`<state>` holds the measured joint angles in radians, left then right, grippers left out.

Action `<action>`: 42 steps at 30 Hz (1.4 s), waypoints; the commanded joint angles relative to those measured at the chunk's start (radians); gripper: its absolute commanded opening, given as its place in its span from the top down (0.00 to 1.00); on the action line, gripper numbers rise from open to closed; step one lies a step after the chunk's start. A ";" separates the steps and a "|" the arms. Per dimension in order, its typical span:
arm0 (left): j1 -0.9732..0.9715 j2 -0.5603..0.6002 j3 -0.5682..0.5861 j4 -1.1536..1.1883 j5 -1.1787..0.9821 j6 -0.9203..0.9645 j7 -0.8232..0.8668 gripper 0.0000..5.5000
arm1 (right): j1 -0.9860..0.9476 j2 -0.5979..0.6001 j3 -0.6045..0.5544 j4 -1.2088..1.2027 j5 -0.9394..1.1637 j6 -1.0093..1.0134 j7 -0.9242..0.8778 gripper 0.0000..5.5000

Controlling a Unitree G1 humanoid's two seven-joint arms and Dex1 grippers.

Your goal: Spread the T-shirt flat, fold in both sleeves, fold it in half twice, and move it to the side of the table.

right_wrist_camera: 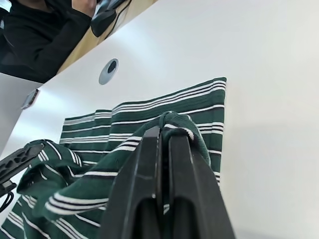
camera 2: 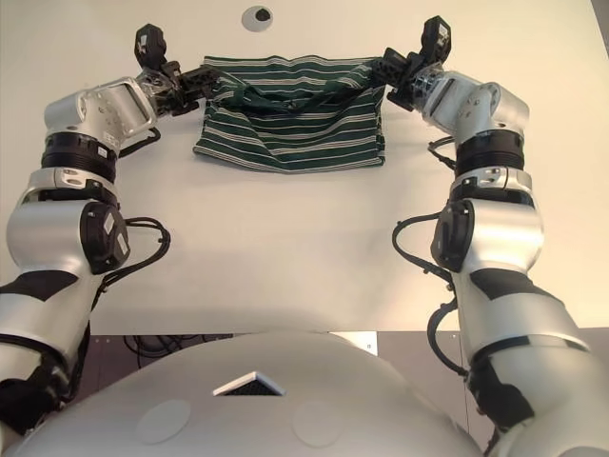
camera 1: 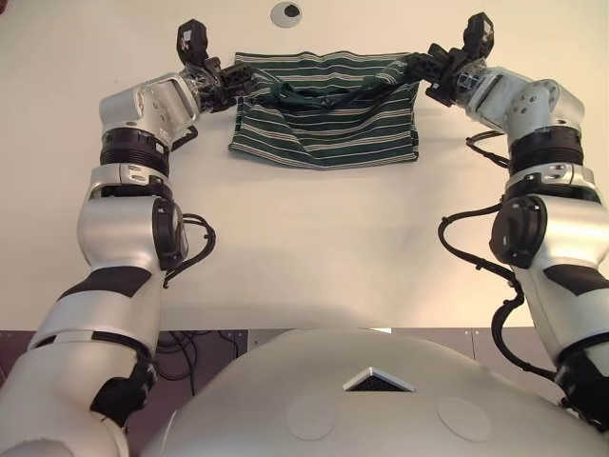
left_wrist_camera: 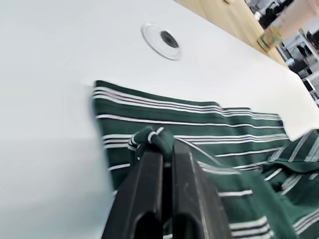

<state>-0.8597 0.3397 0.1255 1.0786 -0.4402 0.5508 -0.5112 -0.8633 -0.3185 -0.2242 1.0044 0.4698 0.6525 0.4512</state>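
Observation:
A dark green T-shirt (camera 1: 324,124) with thin white stripes lies folded on the far part of the white table (camera 1: 314,238). My left gripper (camera 1: 240,84) is shut on a pinch of its cloth at the far left corner, seen close up as the left gripper (left_wrist_camera: 163,144) with fabric bunched at its tips. At the far right corner my right gripper (camera 1: 416,69) is shut on the cloth too, and the right gripper (right_wrist_camera: 164,130) holds a raised fold. Between the two grips a strip of fabric (camera 2: 295,95) hangs slightly lifted over the rest of the shirt.
A round cable grommet (camera 1: 285,13) sits in the tabletop just beyond the shirt. The near half of the table is bare white surface. A wooden desktop (left_wrist_camera: 234,20) lies past the far table edge.

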 commanded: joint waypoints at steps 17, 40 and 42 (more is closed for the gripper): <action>-0.189 0.007 0.338 0.217 -0.030 -0.261 0.395 0.77 | -0.236 0.038 -0.209 0.253 -0.029 -0.347 -0.225 0.78; 0.540 0.112 -0.232 -1.200 0.280 0.203 -0.028 0.77 | 0.158 0.057 0.232 -0.359 -0.262 -0.280 0.326 0.78; 0.574 0.110 -0.261 -1.186 0.303 0.198 -0.015 0.77 | 0.174 0.065 0.241 -0.383 -0.264 -0.270 0.315 0.78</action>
<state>-0.3208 0.4396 -0.1092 -0.1126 -0.1671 0.7387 -0.5419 -0.7019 -0.2788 0.0053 0.6589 0.2069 0.3638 0.7793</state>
